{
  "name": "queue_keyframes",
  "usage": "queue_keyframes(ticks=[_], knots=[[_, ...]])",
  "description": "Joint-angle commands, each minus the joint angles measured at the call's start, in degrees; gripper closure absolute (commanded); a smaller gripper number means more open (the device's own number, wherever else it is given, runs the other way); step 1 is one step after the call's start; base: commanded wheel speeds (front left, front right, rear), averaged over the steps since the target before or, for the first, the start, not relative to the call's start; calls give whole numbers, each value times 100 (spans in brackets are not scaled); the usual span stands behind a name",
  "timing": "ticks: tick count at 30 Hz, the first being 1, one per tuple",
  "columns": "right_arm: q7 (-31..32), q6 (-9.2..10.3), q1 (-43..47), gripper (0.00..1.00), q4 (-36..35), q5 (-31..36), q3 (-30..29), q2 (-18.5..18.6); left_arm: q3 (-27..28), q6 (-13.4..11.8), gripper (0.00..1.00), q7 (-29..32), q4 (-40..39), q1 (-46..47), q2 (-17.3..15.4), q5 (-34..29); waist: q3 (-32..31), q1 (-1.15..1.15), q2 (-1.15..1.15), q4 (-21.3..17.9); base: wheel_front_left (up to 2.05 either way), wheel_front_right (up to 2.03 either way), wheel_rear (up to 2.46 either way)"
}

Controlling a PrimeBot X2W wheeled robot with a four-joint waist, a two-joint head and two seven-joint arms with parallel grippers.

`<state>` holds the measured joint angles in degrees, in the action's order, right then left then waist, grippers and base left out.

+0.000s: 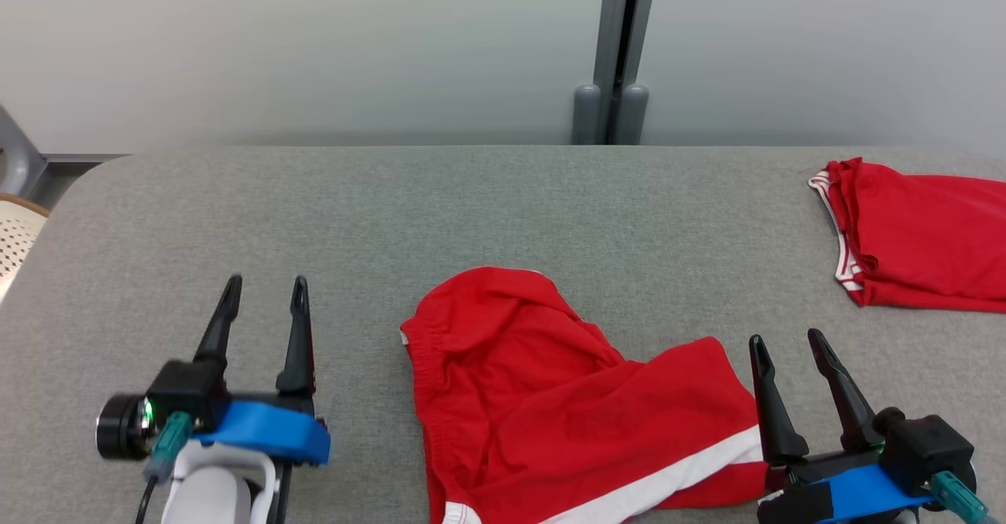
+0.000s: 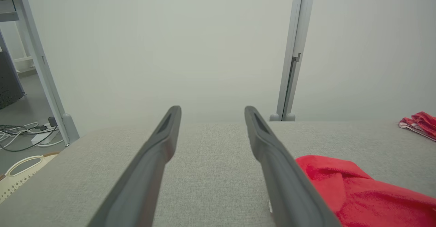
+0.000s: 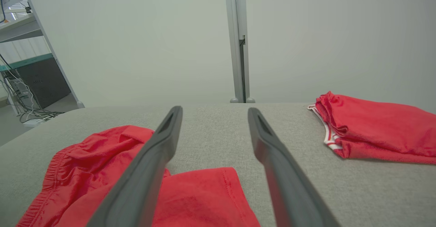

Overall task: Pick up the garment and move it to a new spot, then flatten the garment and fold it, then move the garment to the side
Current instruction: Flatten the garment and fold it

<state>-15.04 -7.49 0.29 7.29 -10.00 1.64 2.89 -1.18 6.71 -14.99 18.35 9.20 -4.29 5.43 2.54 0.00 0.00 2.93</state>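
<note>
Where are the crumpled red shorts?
In the head view, the crumpled red shorts lie on the grey table between the left gripper and right gripper.

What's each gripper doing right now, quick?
Left gripper: open, holding nothing, left of the crumpled red garment.
Right gripper: open, holding nothing, at the garment's right edge.
</note>
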Motion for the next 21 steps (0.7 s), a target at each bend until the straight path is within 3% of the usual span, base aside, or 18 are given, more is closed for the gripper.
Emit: queue_keyframes(ticks=[1, 12, 21], knots=[[-16, -1, -85, 0, 18, 1, 1, 1, -48, 37, 0, -27, 39, 163, -59, -41, 27, 0, 0, -33, 0, 0, 0], [-16, -1, -347, 0, 9, 76, 5, 1, -561, 90, 0, 155, 929, 1600, -408, 232, 464, 0, 0, -467, 0, 0, 0], [-17, -1, -512, 0, -55, 73, -3, 2, -1584, 79, 0, 490, 2129, 2136, -514, 994, 818, 0, 0, -615, 0, 0, 0]])
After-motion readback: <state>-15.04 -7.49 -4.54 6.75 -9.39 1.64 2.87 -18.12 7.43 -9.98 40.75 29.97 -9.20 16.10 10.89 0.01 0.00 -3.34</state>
